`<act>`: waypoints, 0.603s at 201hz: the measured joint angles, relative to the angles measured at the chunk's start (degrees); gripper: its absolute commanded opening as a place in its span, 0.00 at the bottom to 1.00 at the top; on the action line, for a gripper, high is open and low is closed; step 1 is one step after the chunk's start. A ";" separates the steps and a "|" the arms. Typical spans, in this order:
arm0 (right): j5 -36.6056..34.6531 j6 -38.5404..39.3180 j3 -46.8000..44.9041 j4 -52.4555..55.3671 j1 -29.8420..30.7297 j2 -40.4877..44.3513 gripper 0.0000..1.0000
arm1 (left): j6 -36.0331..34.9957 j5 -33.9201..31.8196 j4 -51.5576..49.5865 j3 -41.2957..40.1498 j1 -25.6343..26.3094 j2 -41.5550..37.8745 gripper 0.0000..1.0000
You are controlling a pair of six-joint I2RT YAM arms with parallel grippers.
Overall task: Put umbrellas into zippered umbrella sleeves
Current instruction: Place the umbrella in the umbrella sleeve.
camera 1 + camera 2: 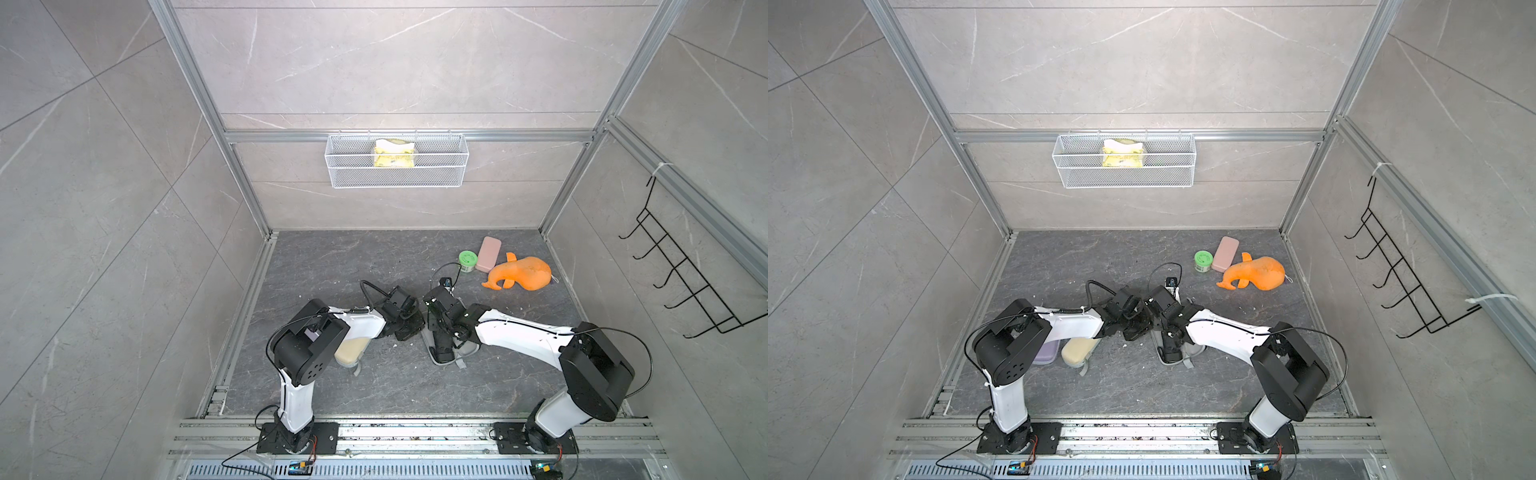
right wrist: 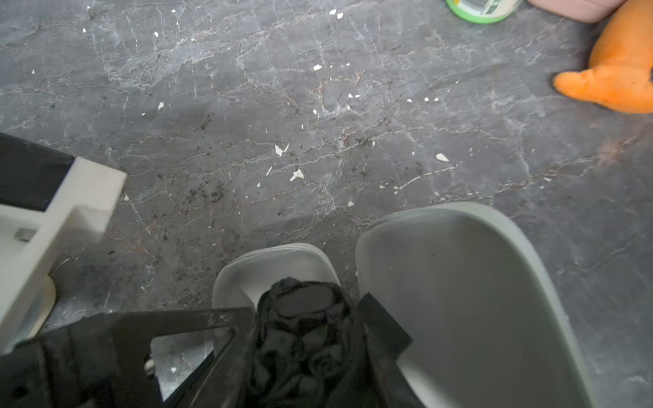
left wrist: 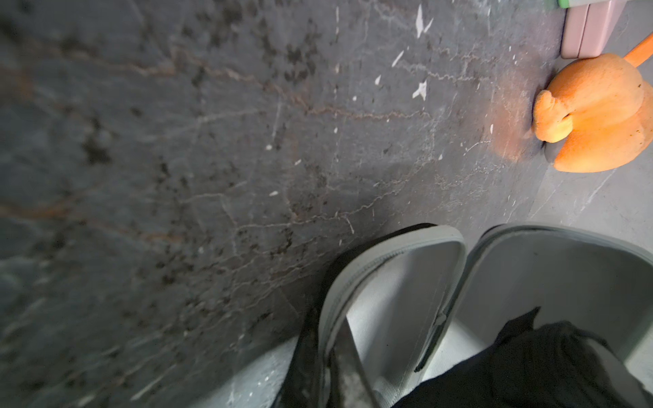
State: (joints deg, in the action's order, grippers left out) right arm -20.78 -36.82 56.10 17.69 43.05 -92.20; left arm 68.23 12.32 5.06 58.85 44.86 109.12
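1. Pinching the black umbrella (image 2: pixel 300 353) mid-bundle, the right gripper (image 2: pixel 306 314) hangs over the black sleeve (image 2: pixel 459 282); the fabric looks soft, light, crushable.
2. The left gripper (image 3: pixel 332 371), pressed together, seemingly nips the sleeve's stiff rim.
3. Farther off: orange plush (image 2: pixel 618 70).

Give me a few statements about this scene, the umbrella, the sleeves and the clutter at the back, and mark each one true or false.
1. The right tool grips the black umbrella. True.
2. The black sleeve by it is zipped shut. False: it lies open, grey lining showing.
3. The orange plush toy lies inside the black sleeve. False: it lies on the tabletop beside the pink case.
4. A cream sleeve lies near the left arm. True.
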 measured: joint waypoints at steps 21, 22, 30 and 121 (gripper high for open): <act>2.23 0.42 0.55 0.42 -3.32 0.02 0.12 | -0.81 -0.02 -0.11 0.17 0.02 0.00 0.00; 2.27 0.44 0.66 0.48 -3.56 0.00 0.12 | -0.83 0.00 -0.11 0.17 0.04 0.00 0.00; 2.58 0.74 1.38 0.81 -4.92 0.00 0.12 | -1.01 0.00 -0.22 0.28 0.15 0.00 0.00; -13.14 12.90 9.46 -7.37 -5.68 1.09 0.06 | -1.62 0.02 -1.33 0.61 1.25 0.00 0.00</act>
State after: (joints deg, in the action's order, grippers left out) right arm -33.91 -23.92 65.56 10.33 37.36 -91.11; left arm 66.61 12.34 3.73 59.46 46.11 109.12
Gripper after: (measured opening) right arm 0.406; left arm 0.061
